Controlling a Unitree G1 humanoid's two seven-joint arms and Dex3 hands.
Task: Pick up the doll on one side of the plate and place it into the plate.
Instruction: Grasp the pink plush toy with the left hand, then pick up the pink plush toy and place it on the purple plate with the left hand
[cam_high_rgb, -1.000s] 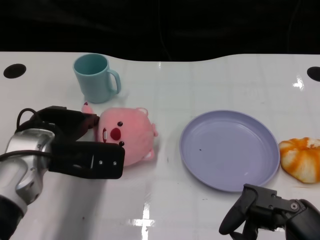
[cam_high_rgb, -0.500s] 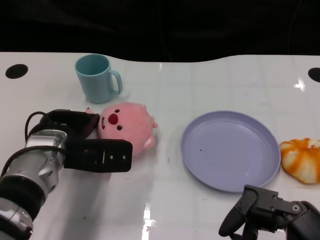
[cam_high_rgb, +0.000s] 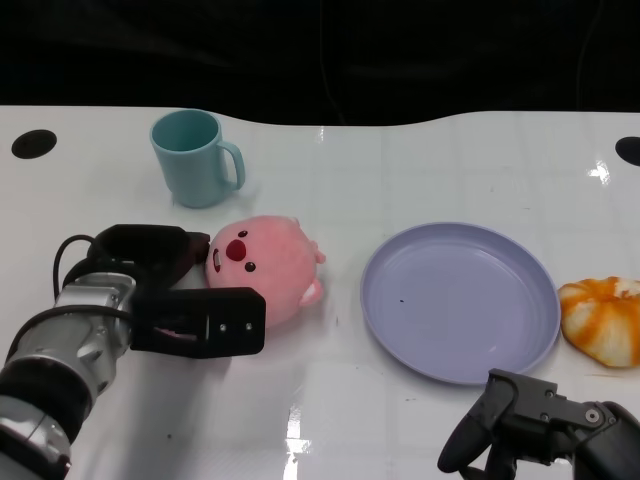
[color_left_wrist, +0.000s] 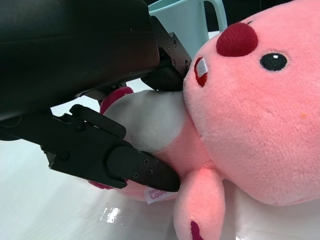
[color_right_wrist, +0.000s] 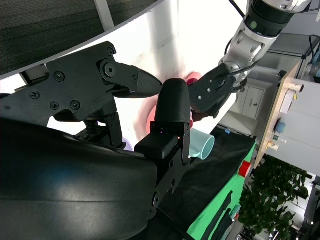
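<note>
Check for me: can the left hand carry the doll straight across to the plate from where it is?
Probably yes. The left hand is closing on the pink doll, and only bare table lies between it and the purple plate. The teal mug stands behind, off that path.

- head view: looking down at the table (cam_high_rgb: 420, 420) from above.
- left wrist view: very near the doll (color_left_wrist: 250, 105).
- both showing the cup (cam_high_rgb: 192, 156).
</note>
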